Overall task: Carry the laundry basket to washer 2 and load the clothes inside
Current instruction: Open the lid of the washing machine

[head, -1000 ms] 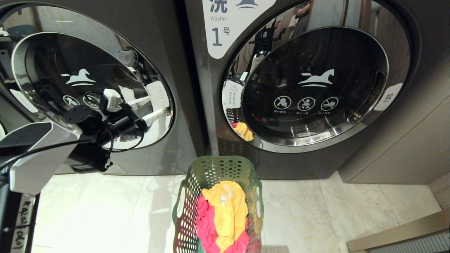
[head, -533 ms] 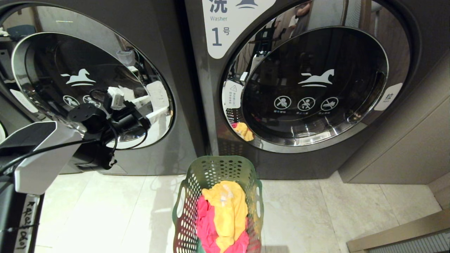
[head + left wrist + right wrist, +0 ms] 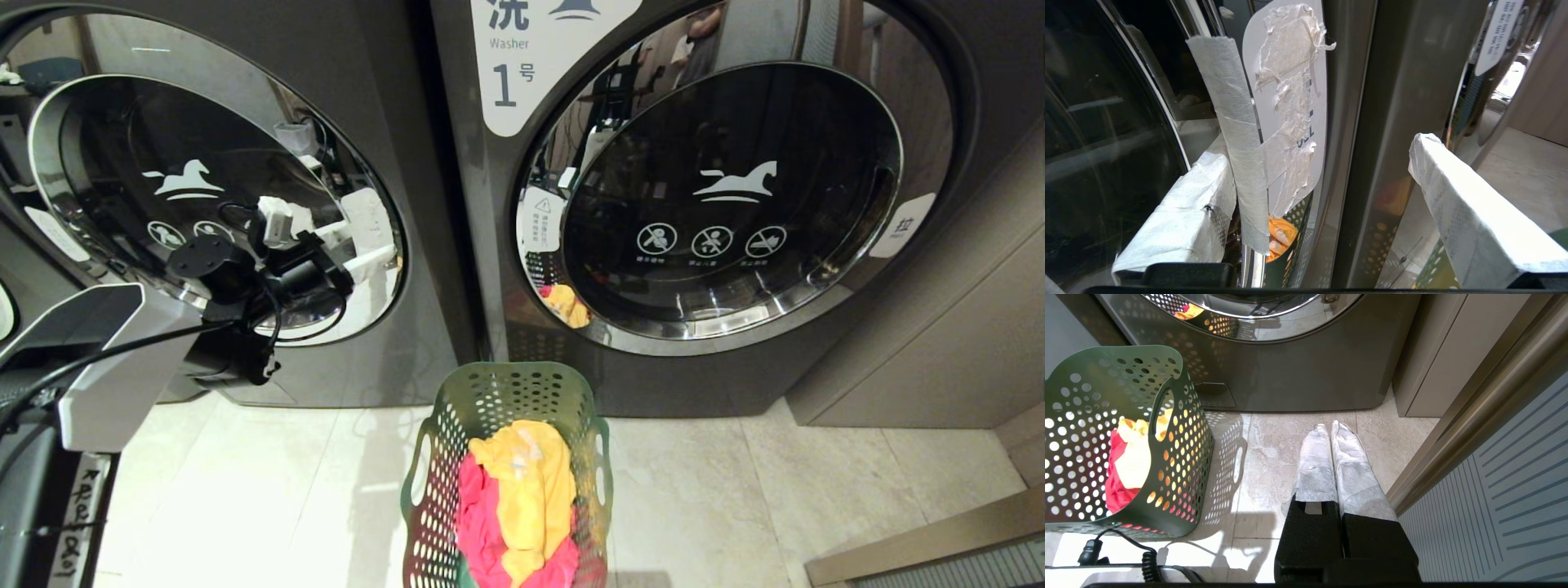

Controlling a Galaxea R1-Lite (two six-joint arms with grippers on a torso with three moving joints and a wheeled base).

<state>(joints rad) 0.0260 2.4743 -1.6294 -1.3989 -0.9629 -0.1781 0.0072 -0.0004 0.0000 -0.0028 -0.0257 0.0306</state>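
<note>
Left gripper, fingers spread wide, reaches mid-left at the washer door's right rim. Right gripper, fingers pressed together, hangs over open floor beside the laundry basket.

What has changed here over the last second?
The left gripper, jaws open and empty, has crept right and slightly up across the left washer's door toward its white pull tab. Nothing was grasped or released. The laundry basket, its clothes and the shut right gripper stayed put.
</note>
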